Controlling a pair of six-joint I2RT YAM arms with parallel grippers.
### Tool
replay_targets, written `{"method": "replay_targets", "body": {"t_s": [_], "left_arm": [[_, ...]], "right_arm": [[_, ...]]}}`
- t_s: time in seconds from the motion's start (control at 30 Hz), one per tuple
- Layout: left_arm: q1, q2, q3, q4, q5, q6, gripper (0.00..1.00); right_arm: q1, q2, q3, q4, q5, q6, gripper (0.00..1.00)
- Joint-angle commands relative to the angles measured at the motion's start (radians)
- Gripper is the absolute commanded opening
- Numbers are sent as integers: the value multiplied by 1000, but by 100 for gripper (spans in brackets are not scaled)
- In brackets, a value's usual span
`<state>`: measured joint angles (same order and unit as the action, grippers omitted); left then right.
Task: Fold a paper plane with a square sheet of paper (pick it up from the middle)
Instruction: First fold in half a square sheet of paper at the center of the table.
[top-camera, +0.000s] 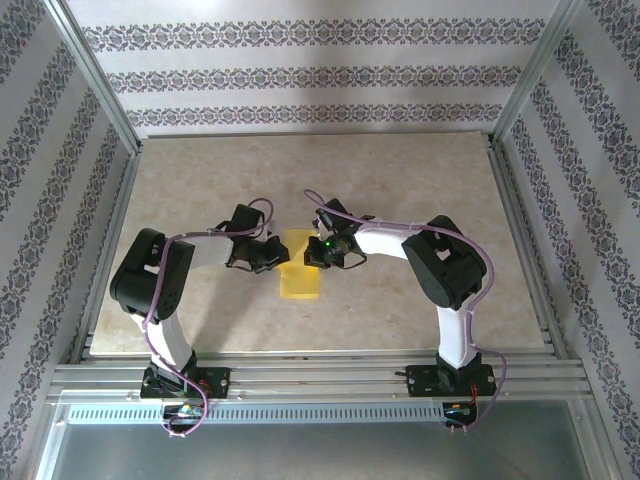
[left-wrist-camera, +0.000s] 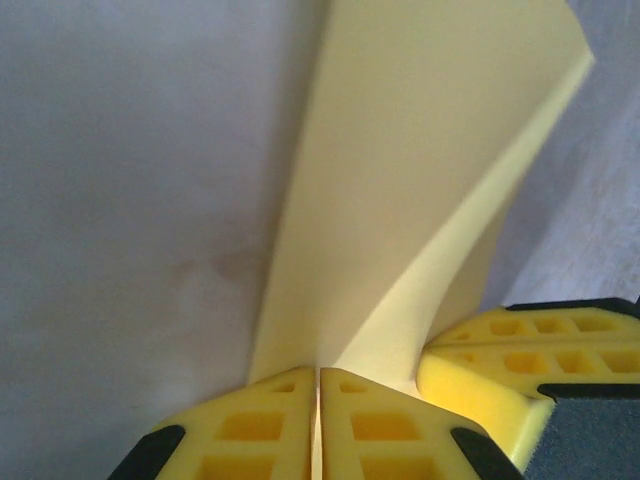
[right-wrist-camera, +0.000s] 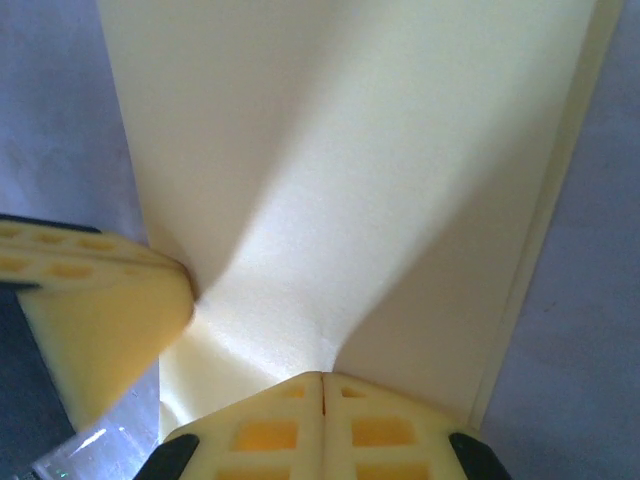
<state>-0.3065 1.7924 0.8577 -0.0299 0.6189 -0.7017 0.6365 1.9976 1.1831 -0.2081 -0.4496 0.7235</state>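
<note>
Mid-counter (top-camera: 400, 180), the square sheet of paper (top-camera: 300, 272) sits half-folded between the arms. The left gripper (top-camera: 272, 252) and right gripper (top-camera: 322, 250) each clench an edge. I'd line the edges up squarely and press the crease before either lets go.

The far half of the table (top-camera: 330, 170) lies bare from side to side, leaving wide room to pass beyond the arms. In the middle the left gripper (top-camera: 270, 252) and right gripper (top-camera: 322, 250) meet almost tip to tip, both pinched on the yellow paper (top-camera: 300, 282), with only a small gap open between them. The bent left arm (top-camera: 155, 280) and right arm (top-camera: 450, 265) crowd the near corners. Between their bases, nearer than the paper, a bare strip is free. Metal posts (top-camera: 100, 90) and patterned walls (top-camera: 600, 200) hem the sides.
</note>
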Motion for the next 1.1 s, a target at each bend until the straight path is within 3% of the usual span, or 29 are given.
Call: {"method": "replay_targets", "body": {"t_s": [0.0, 0.17, 0.37, 0.63, 1.07], "left_arm": [[56, 4, 3, -42, -43, 54, 13], [79, -2, 103, -119, -34, 99, 15], [17, -47, 126, -57, 18, 62, 16], [9, 60, 128, -15, 54, 47, 15], [64, 125, 184, -116, -103, 87, 15]], "right_arm": [[-19, 92, -37, -151, 131, -43, 0], [-23, 89, -35, -174, 153, -65, 0], [-20, 88, -31, -178, 158, -63, 0], [-18, 96, -28, -192, 160, -58, 0], [-25, 103, -34, -243, 192, -87, 0]]}}
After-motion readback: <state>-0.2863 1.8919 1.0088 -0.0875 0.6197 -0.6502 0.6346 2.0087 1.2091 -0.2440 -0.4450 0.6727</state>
